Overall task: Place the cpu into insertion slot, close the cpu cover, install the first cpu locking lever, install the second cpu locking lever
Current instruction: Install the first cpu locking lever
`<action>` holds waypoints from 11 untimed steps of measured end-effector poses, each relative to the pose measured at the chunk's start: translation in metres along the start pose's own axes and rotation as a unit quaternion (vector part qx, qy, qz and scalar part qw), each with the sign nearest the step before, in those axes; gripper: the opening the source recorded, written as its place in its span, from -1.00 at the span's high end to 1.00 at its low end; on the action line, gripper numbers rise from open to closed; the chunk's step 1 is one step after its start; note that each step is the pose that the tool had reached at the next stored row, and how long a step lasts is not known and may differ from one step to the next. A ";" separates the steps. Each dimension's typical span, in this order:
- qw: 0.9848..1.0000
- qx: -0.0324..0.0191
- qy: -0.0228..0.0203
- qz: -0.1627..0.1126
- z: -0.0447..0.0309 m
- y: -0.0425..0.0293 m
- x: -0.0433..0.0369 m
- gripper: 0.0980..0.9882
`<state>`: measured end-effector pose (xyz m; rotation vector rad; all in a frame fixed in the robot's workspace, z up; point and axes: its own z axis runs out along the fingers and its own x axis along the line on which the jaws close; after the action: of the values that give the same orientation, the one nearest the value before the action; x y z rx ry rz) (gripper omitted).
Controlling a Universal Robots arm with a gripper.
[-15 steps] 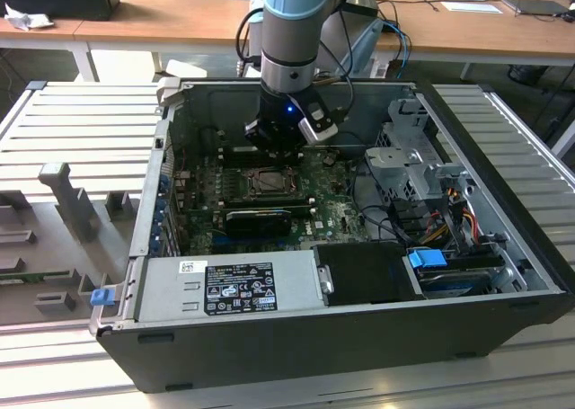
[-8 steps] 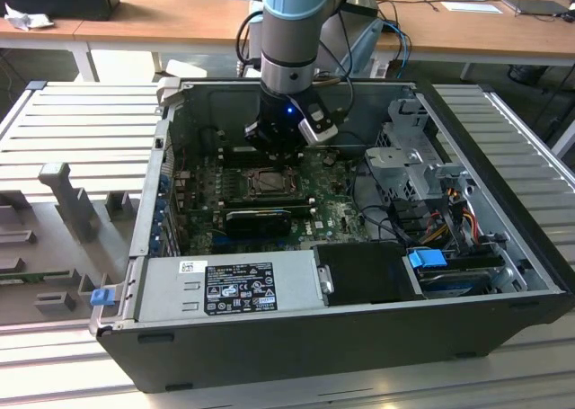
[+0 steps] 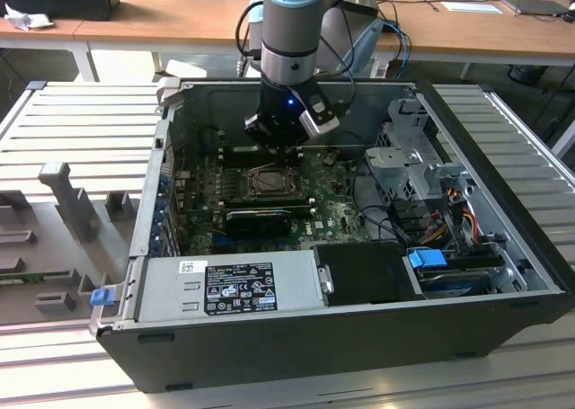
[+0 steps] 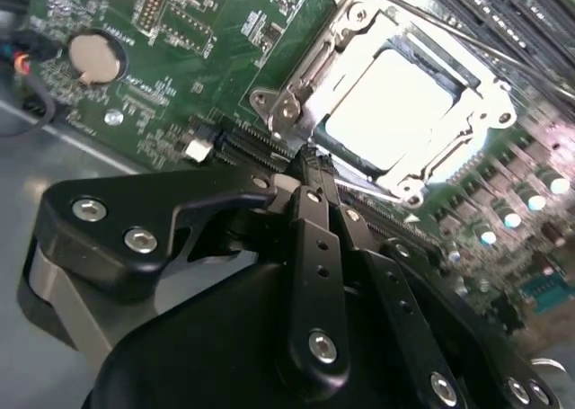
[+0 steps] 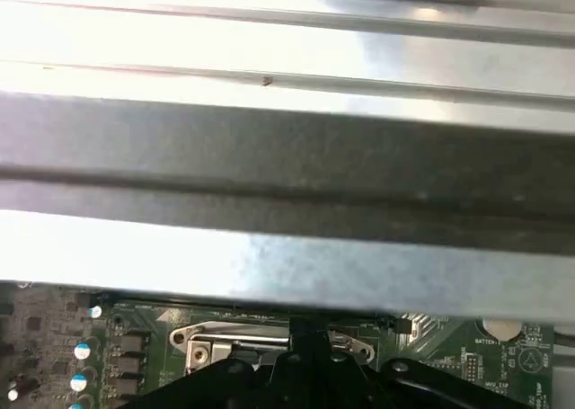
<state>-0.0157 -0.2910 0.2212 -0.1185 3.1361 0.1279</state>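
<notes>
The insertion slot sits mid-motherboard inside the open computer case. In the second wrist view the cpu lies in it, its pale top glaring bright. The cpu cover, a silver frame, lies down around the chip, which shows through its window. My gripper hangs just above the socket's far side. Its black fingers are pressed together, their tips at the cover's corner with nothing seen between them. A thin metal lever rod runs along the socket's opposite side. The cover's edge appears in the first wrist view.
A black expansion card lies just in front of the socket, and a grey power supply fills the case front. A drive cage with cables stands at the exterior view's right. Memory slots and a coin battery flank the socket.
</notes>
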 end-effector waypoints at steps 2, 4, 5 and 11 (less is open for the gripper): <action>1.000 -0.001 0.000 0.000 -0.0062 0.0005 0.0005 0.98; 1.000 -0.004 -0.001 0.000 -0.0121 0.0011 0.0026 0.98; 1.000 -0.006 -0.002 0.000 -0.0137 0.0014 0.0051 0.98; 1.000 -0.012 -0.002 -0.006 -0.0124 0.0022 0.0098 0.98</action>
<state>-0.0257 -0.2905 0.2337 -0.1368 3.1297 0.1655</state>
